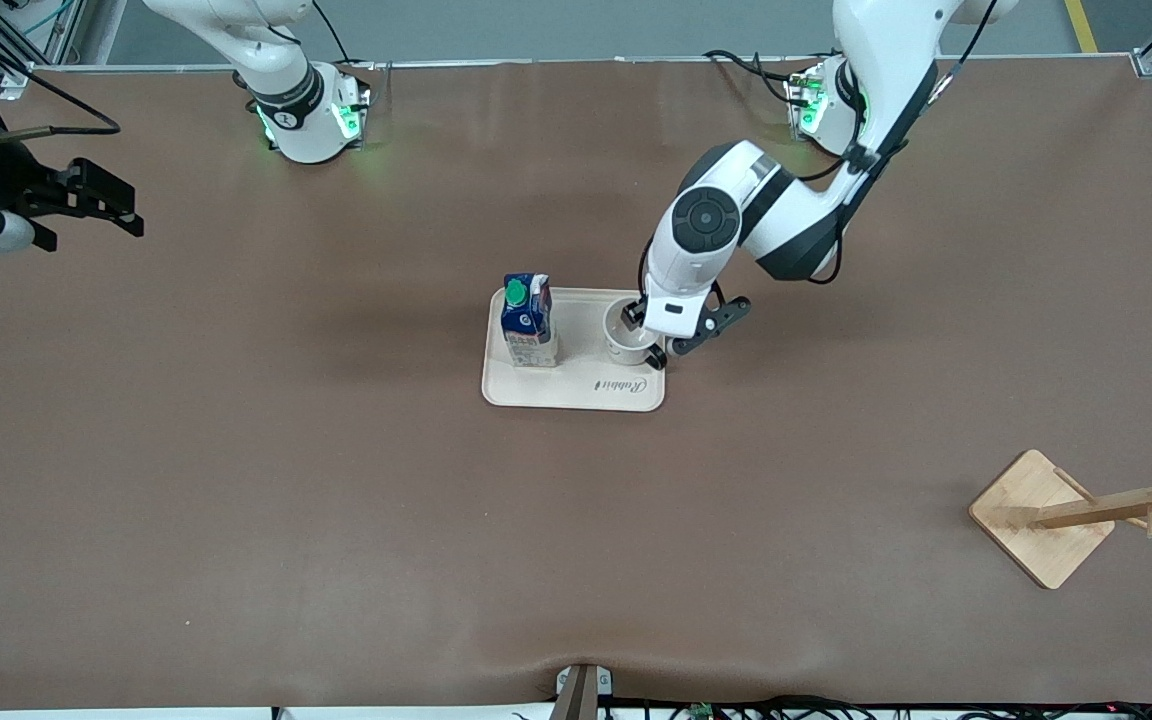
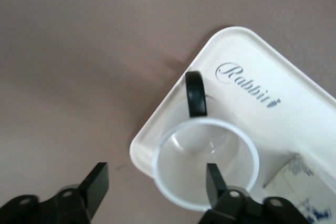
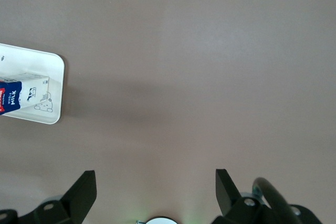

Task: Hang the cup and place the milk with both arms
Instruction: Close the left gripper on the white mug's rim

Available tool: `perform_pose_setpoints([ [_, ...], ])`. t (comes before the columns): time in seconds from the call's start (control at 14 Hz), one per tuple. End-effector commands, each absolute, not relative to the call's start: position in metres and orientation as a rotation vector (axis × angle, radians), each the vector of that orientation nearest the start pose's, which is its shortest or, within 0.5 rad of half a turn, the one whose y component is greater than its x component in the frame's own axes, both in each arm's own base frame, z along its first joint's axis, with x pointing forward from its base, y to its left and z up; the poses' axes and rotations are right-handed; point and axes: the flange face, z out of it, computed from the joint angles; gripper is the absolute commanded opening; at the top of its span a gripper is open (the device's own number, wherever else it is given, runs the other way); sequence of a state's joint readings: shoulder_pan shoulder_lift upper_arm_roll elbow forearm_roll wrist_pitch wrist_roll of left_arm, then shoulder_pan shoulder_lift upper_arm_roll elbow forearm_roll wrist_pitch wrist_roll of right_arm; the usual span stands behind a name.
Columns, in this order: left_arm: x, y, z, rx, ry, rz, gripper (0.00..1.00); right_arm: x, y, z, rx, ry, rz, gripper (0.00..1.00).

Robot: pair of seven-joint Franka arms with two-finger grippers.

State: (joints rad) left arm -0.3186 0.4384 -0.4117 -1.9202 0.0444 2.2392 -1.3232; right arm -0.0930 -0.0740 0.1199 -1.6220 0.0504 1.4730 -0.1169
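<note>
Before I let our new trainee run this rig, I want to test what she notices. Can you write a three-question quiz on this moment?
1. True or false: the milk stands on the tray.
2. The left end effector is at which thing? A. the wooden rack B. the cup C. the milk
3. Fill in: the right end effector waits, fingers ____, over bare table.

Key: 1 true; 2 B, one finger inside the rim, one outside; 3 open.
</note>
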Motion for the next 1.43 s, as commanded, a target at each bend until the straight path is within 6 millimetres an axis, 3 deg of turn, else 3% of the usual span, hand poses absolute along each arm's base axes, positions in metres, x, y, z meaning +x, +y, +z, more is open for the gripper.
perform_pose_setpoints([
  [0.0, 0.470, -0.406, 0.254, -3.001, -0.953, 0.221, 0.73, 0.519, 0.013, 0.634, -3.073, -0.204, 0.121, 1.00],
  [0.43, 0.462, -0.414, 0.237, -2.993, -0.937, 0.246, 0.43, 0.520, 0.015, 0.632, -3.060, -0.207, 0.129, 1.00],
  [0.71, 0.460, -0.416, 0.231, -2.990, -0.928, 0.256, 0.04, 0.520, 0.013, 0.632, -3.057, -0.200, 0.128, 1.00],
  [0.86, 0.458, -0.419, 0.237, -2.998, -0.915, 0.246, 0.00, 0.520, 0.012, 0.632, -3.057, -0.197, 0.128, 1.00],
  [1.07, 0.474, -0.420, 0.274, -3.036, -0.924, 0.185, 0.00, 0.520, 0.012, 0.632, -3.052, -0.198, 0.130, 1.00],
  [1.36, 0.520, -0.412, 0.360, -3.049, -0.991, 0.100, 0.00, 0.521, 0.012, 0.629, -3.050, -0.197, 0.134, 1.00],
])
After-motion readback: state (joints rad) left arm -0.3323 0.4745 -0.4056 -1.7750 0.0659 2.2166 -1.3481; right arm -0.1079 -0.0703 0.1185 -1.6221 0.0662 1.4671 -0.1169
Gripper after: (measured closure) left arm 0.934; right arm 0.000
